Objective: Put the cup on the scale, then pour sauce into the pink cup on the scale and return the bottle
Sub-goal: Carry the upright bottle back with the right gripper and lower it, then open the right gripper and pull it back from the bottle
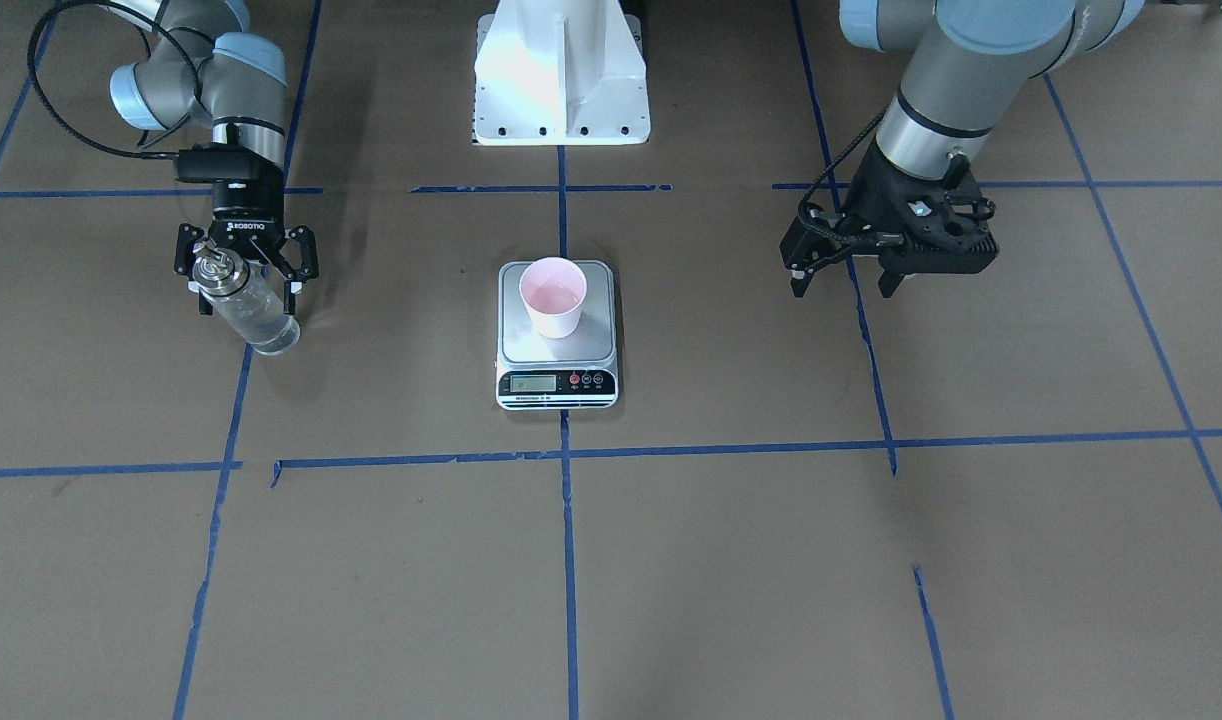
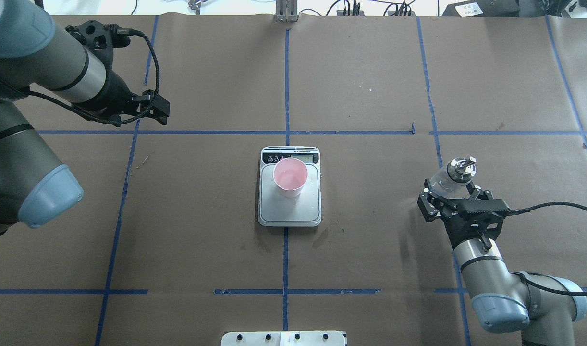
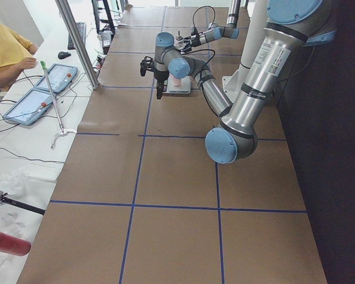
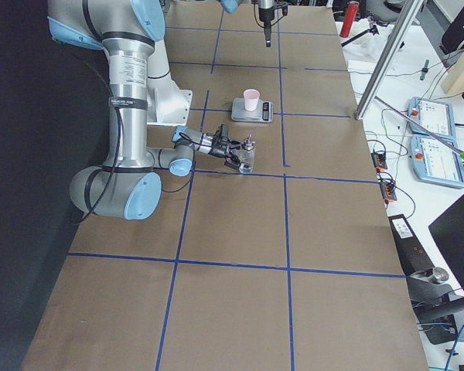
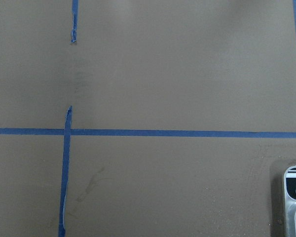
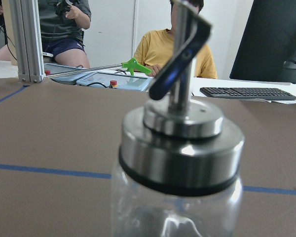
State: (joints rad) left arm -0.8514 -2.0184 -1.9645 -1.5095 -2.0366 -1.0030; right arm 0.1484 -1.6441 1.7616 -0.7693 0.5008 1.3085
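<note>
Overhead exterior, cup (image 2: 289,177) on scale (image 2: 293,215), right pincer (image 1: 248,298) spread around bottle (image 2: 458,169), left pincer (image 1: 841,288) open, empty.

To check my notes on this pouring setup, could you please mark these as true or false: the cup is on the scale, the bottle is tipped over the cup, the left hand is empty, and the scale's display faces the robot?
1. The cup stands on the scale. True.
2. The bottle is tipped over the cup. False: it is upright, well away from the scale on the robot's right side, between the fingers of the right hand.
3. The left hand is empty. True: it is open and holds nothing.
4. The scale's display faces the robot. False: it is on the side turned away from the robot.
</note>
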